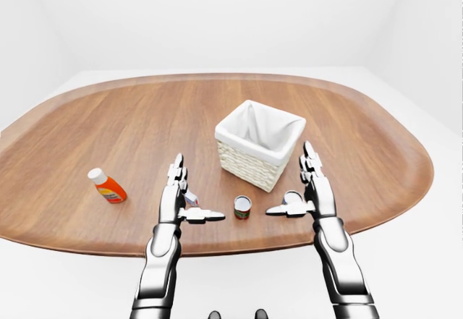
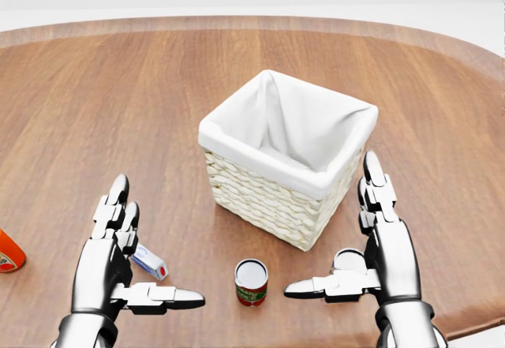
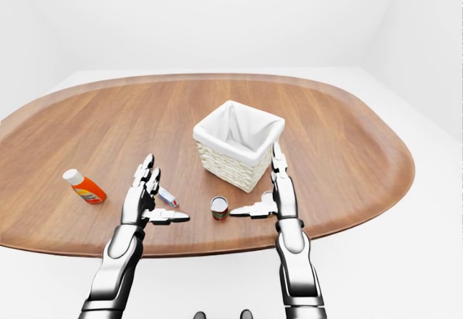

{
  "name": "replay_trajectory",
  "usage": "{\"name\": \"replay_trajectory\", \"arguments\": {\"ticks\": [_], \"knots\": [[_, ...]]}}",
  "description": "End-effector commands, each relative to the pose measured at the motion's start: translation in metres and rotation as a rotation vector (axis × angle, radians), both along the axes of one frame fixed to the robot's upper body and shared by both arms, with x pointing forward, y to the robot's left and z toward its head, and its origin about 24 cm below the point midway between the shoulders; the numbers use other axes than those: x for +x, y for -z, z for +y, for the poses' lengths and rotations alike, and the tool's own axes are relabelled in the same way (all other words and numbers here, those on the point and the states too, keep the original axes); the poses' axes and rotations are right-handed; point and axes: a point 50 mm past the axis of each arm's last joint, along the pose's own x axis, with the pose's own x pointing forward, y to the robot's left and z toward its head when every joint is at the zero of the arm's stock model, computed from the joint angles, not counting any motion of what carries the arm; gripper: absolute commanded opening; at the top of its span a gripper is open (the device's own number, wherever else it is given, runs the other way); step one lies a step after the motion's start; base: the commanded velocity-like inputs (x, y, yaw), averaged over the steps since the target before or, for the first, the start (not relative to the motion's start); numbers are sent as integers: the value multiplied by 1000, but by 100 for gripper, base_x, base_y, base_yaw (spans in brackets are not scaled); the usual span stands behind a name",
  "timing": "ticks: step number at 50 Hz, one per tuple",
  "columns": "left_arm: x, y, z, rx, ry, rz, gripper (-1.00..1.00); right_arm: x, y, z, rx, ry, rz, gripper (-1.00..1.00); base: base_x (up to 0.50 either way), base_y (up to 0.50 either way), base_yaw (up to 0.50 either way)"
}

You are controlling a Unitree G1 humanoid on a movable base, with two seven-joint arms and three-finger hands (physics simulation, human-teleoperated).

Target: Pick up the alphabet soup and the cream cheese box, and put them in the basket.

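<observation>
Near the tabletop's near edge, at the bottom of the head view, stand the task's things. Alphabet soup can (image 2: pixel 252 282): upright, blue and orange label, silver lid up, by the right hand and partly hidden by it. Cream cheese box (image 2: pixel 148 261): small, white with a red end, lying flat just beside the left hand's (image 2: pixel 110 241) fingers; contact cannot be confirmed. Basket (image 2: pixel 272 200): woven, white cloth liner, open top, nothing visible inside, toward the tabletop's middle, close behind the can.

A second can (image 2: pixel 348 260) stands between the two hands, touching neither; label not readable. An orange bottle (image 1: pixel 108 186) lies on its side toward the tabletop's left edge, well apart from everything else.

Judgement: both targets sit low and within reach, each roughly in line with one arm, which suits a two-handed pickup with a short carry to the basket.

Left hand: fingers extended and spread, thumb pointing inward toward the second can, holding nothing. Right hand: the same, mirrored, fully spread, thumb pointing inward, gripping nothing. Both hover palm-in over the tabletop; neither object lifted. Task not yet begun.
</observation>
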Motion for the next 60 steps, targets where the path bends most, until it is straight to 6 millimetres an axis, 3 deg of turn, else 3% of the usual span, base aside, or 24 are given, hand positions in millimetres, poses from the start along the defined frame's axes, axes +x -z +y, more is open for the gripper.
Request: {"name": "replay_trajectory", "arguments": {"ticks": [1, 16, 22, 41, 47, 51, 60], "knots": [[-1, -1, -2, -2, 7, -1, 100, -4, -7, -8, -6, 36, -28, 100, -11, -50, 0], [-1, -1, -2, -3, 9, -1, 100, -6, -11, -7, -24, 36, -29, 100, 0, -1, 0], [-2, 0, -3, -5, 12, -1, 100, -4, -4, -4, -78, 24, -7, 100, 0, 0, 0], [-3, -1, -3, -8, 17, -1, 100, -1, 1, -15, -112, 102, 64, 100, 48, -9, 0], [-2, 0, -3, -9, 16, -1, 100, -23, -12, -20, -190, 135, 38, 100, 0, 0, 0], [-2, 2, -3, -12, 17, 2, 100, -47, -10, -19, -290, 117, 69, 100, 0, 0, 0], [-1, 0, -2, -16, 11, 2, 100, -71, -16, -8, -427, 63, 85, 100, 0, 0, 0]]}}
